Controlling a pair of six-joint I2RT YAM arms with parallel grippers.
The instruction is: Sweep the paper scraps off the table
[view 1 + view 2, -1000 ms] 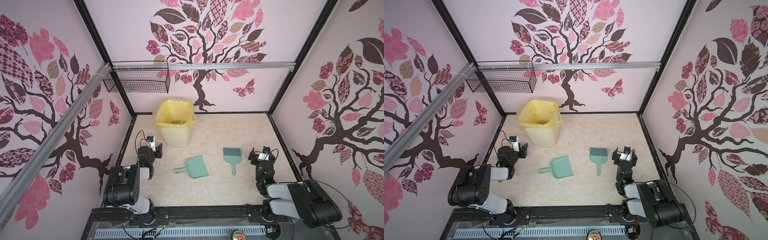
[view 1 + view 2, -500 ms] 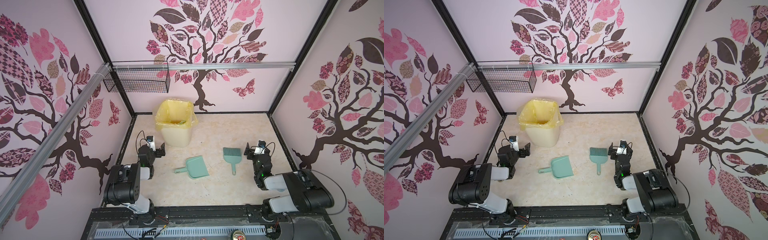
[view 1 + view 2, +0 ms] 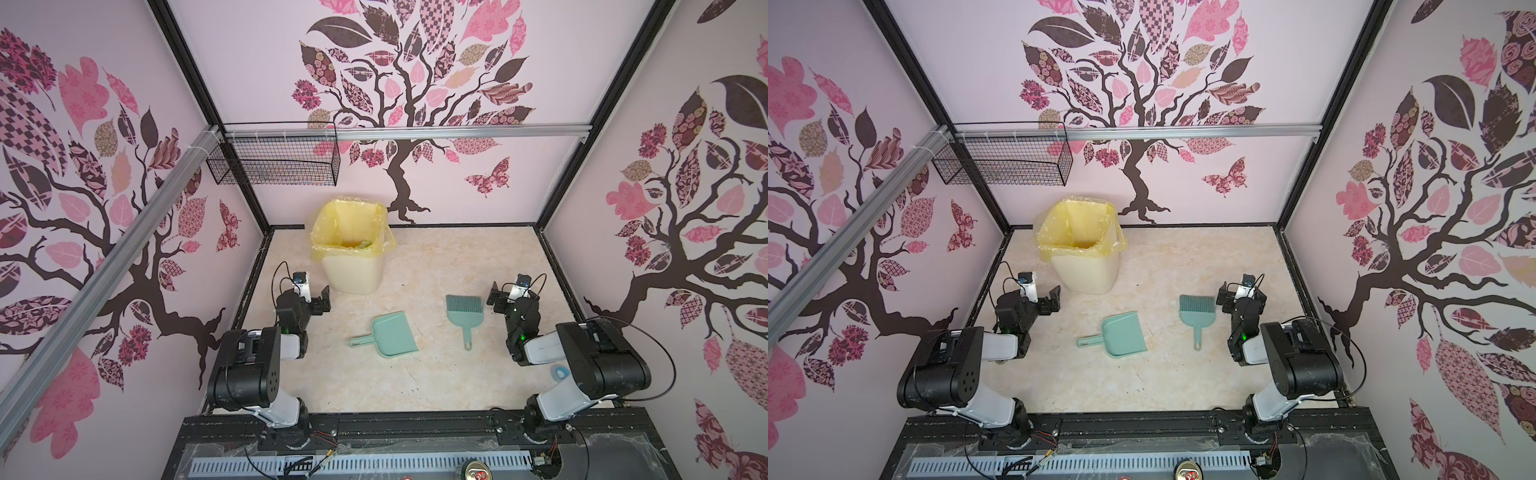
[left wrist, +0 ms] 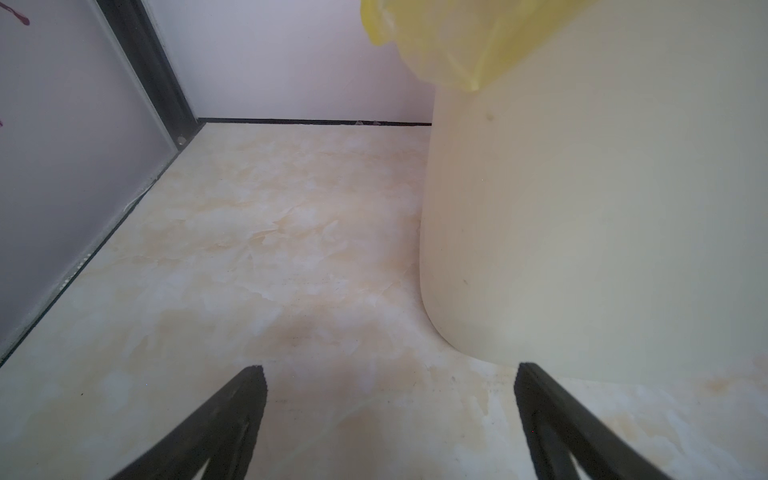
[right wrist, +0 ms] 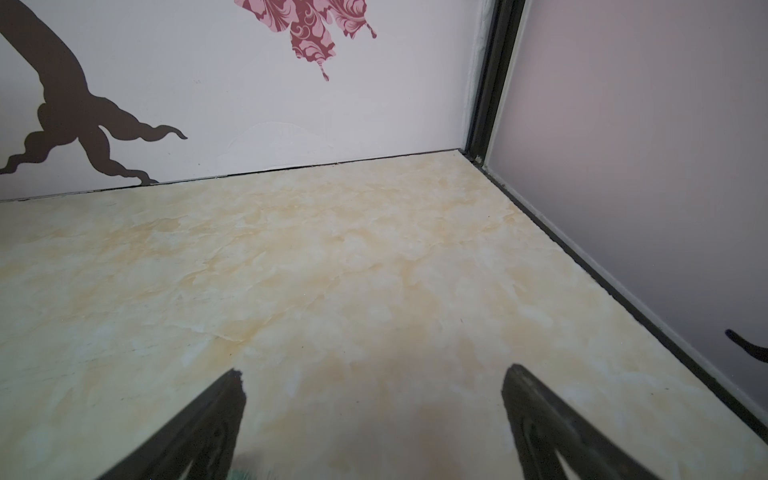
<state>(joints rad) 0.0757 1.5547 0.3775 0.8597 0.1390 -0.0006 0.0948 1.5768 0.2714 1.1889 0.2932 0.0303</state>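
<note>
No paper scraps lie on the beige table (image 3: 457, 257) in either top view. A few green and orange scraps (image 3: 360, 244) show inside the bin (image 3: 353, 270). The teal dustpan (image 3: 392, 334) and teal brush (image 3: 463, 309) lie flat mid-table, held by nothing. My left gripper (image 3: 319, 300) hovers open beside the bin's near left corner. In the left wrist view the left gripper (image 4: 388, 374) has only bare table between its jaws, with the bin (image 4: 582, 208) close by. My right gripper (image 3: 512, 297) stands open just right of the brush head. The right gripper (image 5: 374, 378) is empty too.
A black wire basket (image 3: 274, 160) hangs on the back left rail. The pink walls and black frame (image 5: 623, 291) close the table on three sides. A can (image 3: 476, 471) sits on the front rail cover. The bin (image 3: 1088, 274) stands at the back left.
The left jaws have spread wider. The right gripper has shifted a little left and farther back, next to the brush head. Dustpan and brush have not moved.
</note>
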